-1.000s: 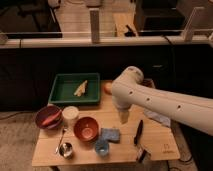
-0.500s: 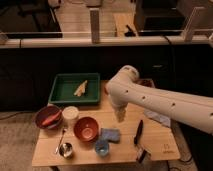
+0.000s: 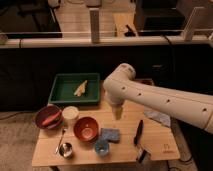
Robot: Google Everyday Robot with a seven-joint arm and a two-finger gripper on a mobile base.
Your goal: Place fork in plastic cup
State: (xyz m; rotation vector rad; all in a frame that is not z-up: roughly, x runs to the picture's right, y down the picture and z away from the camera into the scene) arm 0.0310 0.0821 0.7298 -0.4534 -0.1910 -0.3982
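The fork [image 3: 60, 139] is a thin silver utensil lying on the wooden table [image 3: 155, 150] at the front left, between a dark red bowl [image 3: 48, 116] and a small metal cup [image 3: 65, 149]. A blue plastic cup [image 3: 102, 147] stands near the front edge, right of the metal cup. My white arm reaches in from the right. Its gripper [image 3: 118, 111] hangs open over the table's middle, just right of the green tray [image 3: 63, 95], and holds nothing. It is well above and to the right of the fork.
An orange bowl [image 3: 85, 128], a white cup [image 3: 70, 114] and a blue sponge [image 3: 110, 135] sit between the gripper and the fork. A black utensil [image 3: 138, 132] lies to the right. The green tray holds a yellowish item [image 3: 81, 88]. A cloth [image 3: 159, 118] lies at the right edge.
The arm has swung a little to the left, bringing the gripper closer to the tray's right side. Nothing on the table has moved.
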